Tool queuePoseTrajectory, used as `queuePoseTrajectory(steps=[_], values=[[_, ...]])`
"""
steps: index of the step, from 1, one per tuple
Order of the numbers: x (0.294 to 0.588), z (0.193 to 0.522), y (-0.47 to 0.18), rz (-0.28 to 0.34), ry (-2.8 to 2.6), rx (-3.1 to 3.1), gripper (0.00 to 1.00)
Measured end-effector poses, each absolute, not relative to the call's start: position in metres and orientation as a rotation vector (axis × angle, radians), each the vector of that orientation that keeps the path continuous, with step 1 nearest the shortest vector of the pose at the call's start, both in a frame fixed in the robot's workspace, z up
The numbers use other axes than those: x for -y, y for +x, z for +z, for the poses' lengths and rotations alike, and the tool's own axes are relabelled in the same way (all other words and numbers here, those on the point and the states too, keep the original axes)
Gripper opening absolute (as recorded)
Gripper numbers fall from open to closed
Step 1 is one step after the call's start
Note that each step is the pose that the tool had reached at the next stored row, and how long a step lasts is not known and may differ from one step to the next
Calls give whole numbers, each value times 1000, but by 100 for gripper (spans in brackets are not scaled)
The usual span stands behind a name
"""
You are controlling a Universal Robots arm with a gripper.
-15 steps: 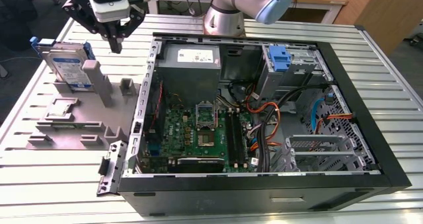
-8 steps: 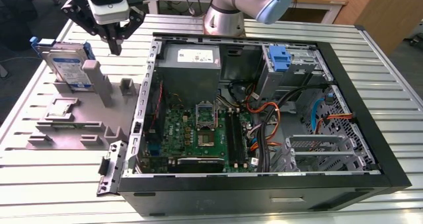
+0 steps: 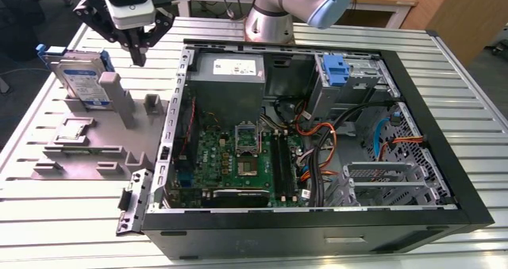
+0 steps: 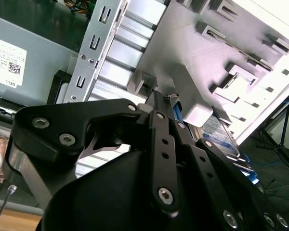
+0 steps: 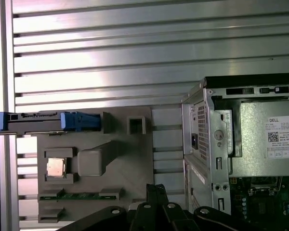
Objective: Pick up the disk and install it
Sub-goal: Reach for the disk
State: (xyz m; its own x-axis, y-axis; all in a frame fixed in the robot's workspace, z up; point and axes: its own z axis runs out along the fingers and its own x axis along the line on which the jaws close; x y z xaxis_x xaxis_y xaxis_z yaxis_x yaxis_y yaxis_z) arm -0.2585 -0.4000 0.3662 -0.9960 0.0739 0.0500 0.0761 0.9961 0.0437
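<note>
The end effector (image 3: 141, 58) hangs above the bench (image 3: 63, 221), over the gap between the grey fixture (image 3: 80, 156) and the open case (image 3: 317, 227). Its fingers point down and are pressed together at the tips, with nothing between them.

The disk (image 3: 80, 81) has not been picked up. It stands on edge in a slot at the far end of the fixture, with its labelled face showing in the exterior view. From the end effector it lies near, lower and toward the exterior view's left.

In the first wrist view the disk (image 5: 38, 122) shows edge-on as a thin strip with its blue frame, its long axis running along one edge of the fixture. The closed fingertips (image 5: 156, 190) sit off that line, on the side nearer the case. The disk's thin top edge faces upward, so by this judgement a grasp would call for the fingers to spread across that thickness.
</note>
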Motion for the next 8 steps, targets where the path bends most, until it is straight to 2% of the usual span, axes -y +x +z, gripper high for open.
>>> queuePoseTrajectory(steps=[8], values=[[400, 366, -273, -70, -116, 3090, 10]])
